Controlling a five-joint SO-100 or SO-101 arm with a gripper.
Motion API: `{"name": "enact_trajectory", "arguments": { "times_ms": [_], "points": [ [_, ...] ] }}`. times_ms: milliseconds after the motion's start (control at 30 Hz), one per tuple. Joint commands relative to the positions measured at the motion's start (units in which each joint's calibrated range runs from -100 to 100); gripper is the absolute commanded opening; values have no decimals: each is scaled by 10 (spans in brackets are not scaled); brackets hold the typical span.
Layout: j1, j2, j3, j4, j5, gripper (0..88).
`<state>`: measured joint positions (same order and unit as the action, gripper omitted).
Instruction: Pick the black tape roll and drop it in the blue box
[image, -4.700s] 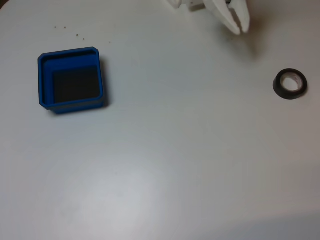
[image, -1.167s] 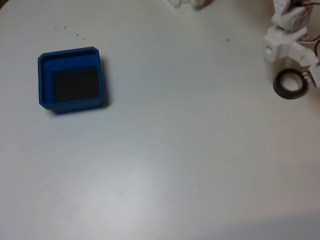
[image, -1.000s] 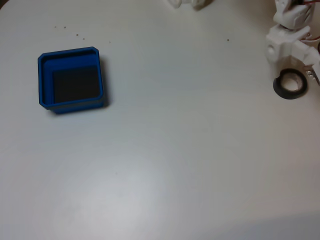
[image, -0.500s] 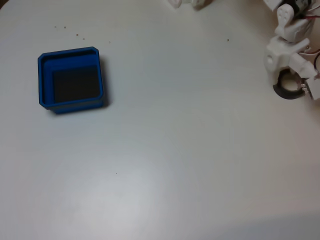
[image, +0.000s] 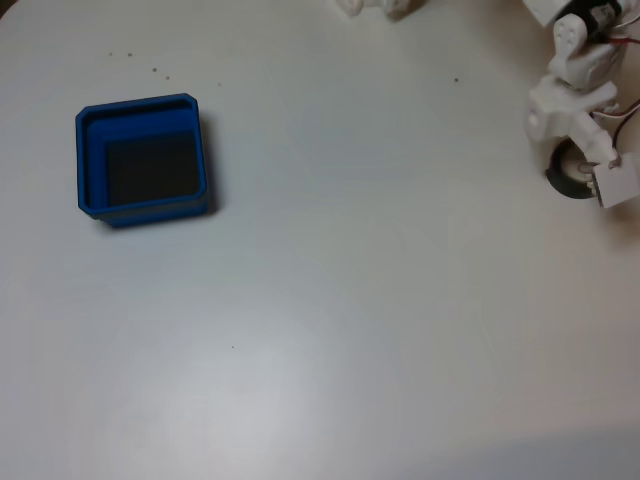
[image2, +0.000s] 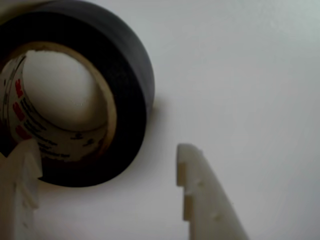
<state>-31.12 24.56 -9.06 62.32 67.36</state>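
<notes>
Descending over the past second, the gripper is now bracketing the black tape roll, which is lying flat on the tabletop, so the grasp looks close. Its fingers are spread, one inside the core, one outside the wall. The arm is reaching steeply down, the blue box sitting well away from it.

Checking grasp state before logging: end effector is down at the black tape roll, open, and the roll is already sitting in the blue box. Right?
Not quite. The black tape roll lies on the white table, far from the blue box, as the fixed view shows. The end effector is indeed open at the roll.
</notes>
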Motion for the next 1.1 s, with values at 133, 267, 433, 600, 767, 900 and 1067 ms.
{"name": "enact_trajectory", "arguments": {
  "times_ms": [133, 267, 433, 600, 767, 900, 1067],
  "points": [
    [3, -5, -38, -3, -8, 252],
    [4, -3, -35, -3, -9, 246],
    [5, 20, -35, -3, -49, 246],
    [3, 45, -36, -3, -69, 246],
    [4, 50, -36, -3, -70, 246],
    [4, 50, -35, -3, -70, 245],
    [2, 50, -36, -3, -68, 241]
  ]
}}
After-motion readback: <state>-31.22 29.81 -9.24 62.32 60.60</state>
